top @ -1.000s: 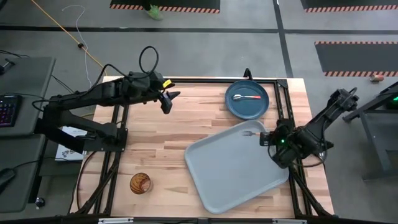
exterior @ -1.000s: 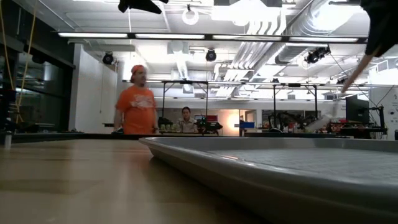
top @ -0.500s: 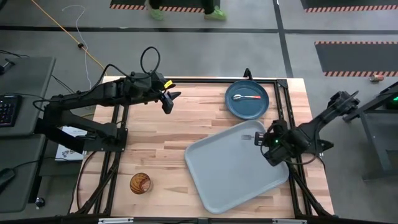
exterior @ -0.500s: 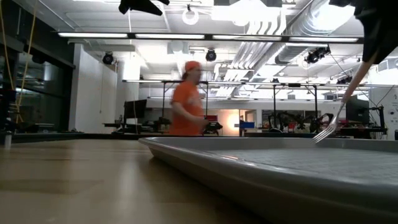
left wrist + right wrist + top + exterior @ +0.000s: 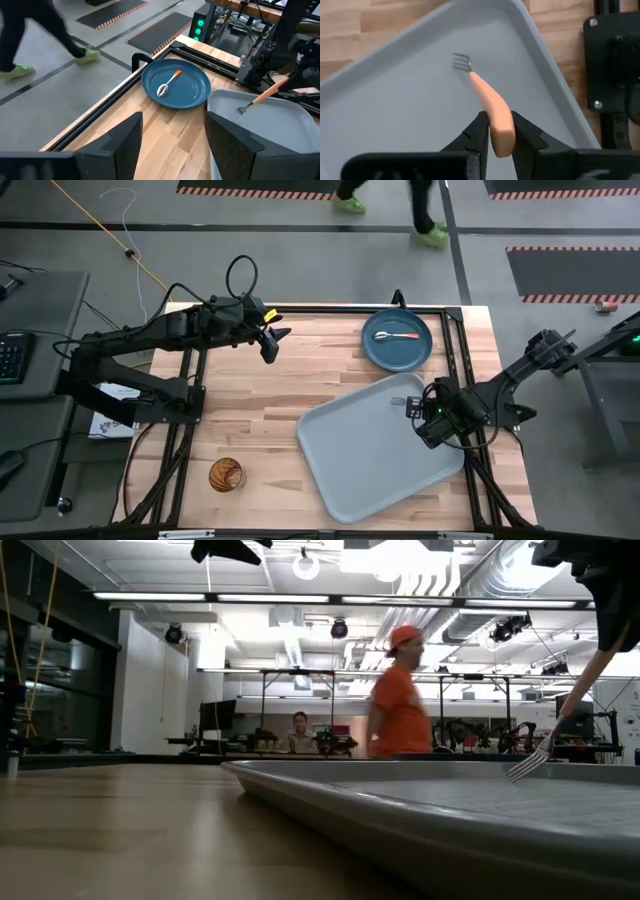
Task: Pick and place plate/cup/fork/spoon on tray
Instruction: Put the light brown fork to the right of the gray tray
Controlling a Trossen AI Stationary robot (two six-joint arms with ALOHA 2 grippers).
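Observation:
The pale grey-blue tray [image 5: 375, 460] lies on the table's right half. My right gripper [image 5: 497, 134] is over the tray's far right corner, shut on the orange-handled fork [image 5: 402, 400]. The fork's tines [image 5: 524, 768] are low over the tray floor. The teal plate [image 5: 397, 340] sits at the far edge with the red-handled spoon [image 5: 396, 336] lying in it. The amber cup [image 5: 225, 475] stands at the near left. My left gripper [image 5: 270, 342] hangs open and empty above the far left; through its wrist view I see the plate [image 5: 192, 92]. My right gripper pinches the fork's orange handle near its free end [image 5: 500, 131] between its two fingers. The fingers slant down from the table's right side and lie roughly along the fork. The fork tilts tines-down toward the tray [image 5: 524, 768]; whether the tines touch the tray I cannot tell.
Bare wood lies between the cup and the tray [image 5: 270, 130]. A black frame rail [image 5: 455, 350] runs along the table's right side next to the right arm. A person in an orange shirt [image 5: 400, 700] walks in the room behind the table.
My right gripper has moved slightly toward the table's near edge and has gone down; the fork's tines have sunk toward the tray floor. The gripper stays shut on the handle. The person behind the table has walked across.

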